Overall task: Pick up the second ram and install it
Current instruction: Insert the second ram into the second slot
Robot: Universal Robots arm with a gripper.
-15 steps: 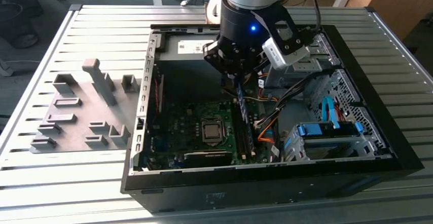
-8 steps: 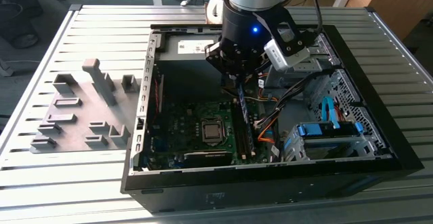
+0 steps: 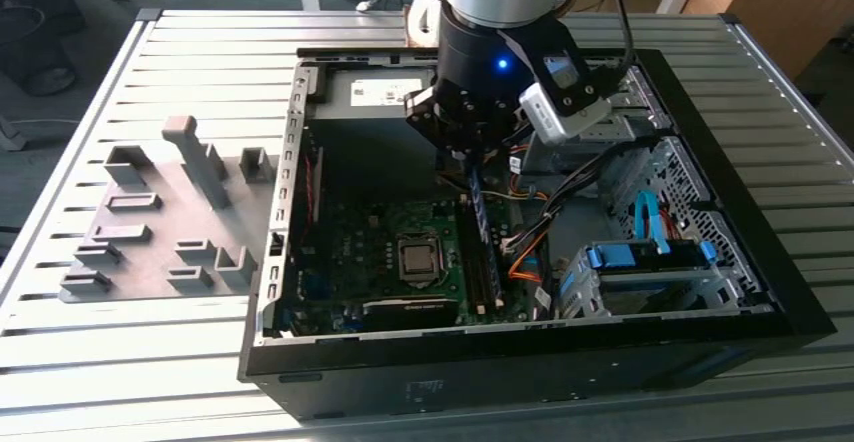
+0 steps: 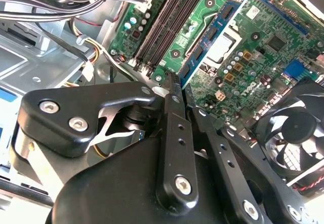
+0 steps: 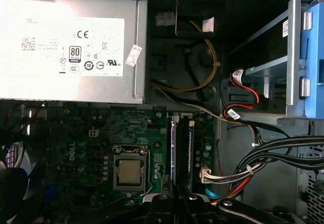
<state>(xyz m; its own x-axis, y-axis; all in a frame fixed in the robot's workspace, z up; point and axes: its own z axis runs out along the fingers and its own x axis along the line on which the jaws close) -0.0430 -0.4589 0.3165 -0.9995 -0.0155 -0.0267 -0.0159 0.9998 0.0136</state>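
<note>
- The gripper has its black fingers drawn nearly together. They appear to pinch the near end of the second ram, with no gap visible at the tips.
- The second ram juts out from the fingertips, a narrow blue-green strip with dark chips. It hangs above the motherboard and is not seated in anything.
- Its length runs roughly parallel to the dark memory slots. In the second wrist view it looks offset from them, towards the processor socket.
- I judge the step to be carrying the stick to a slot. To do that well, keep the stick's long edge in line with the slot and upright, centre it over the free slot, and press straight down evenly.
- In the exterior view the gripper hangs inside the open computer case, over the slot area.
- Cables run just beside the slots, so I think a sideways drift risks snagging them.
</note>
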